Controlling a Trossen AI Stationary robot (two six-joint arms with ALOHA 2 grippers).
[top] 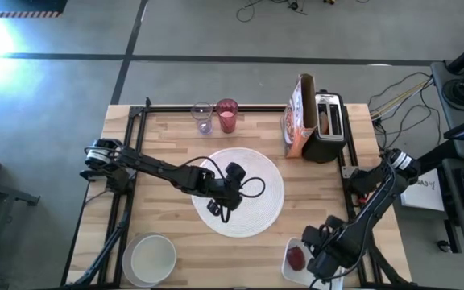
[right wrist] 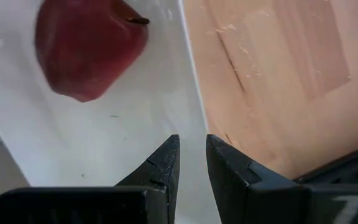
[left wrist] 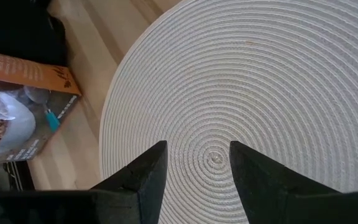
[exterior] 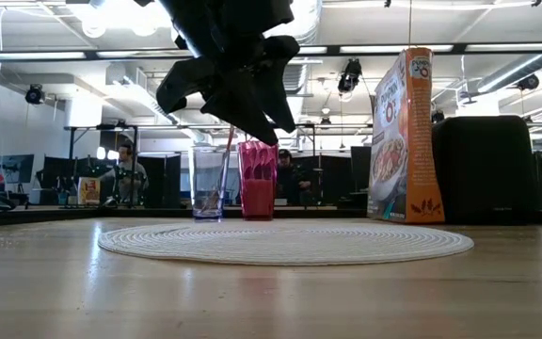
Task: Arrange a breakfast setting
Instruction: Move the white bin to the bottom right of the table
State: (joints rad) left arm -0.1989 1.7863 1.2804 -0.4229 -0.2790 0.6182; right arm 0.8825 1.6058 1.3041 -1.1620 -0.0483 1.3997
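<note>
White ribbed placemat [top: 240, 192] lies mid-counter under the left gripper [left wrist: 197, 163], fingers apart, empty. The right wrist view shows the right gripper [right wrist: 192, 160], fingers narrowly apart, straddling the tub [right wrist: 135, 124] rim; red fruit [right wrist: 89, 46] inside. Cereal box [top: 298, 115] at two o'clock.

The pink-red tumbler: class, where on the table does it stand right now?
In the high view the pink-red tumbler stands at the table's far edge, just right of a clear glass and left of the cereal box, beyond the placemat.
</note>
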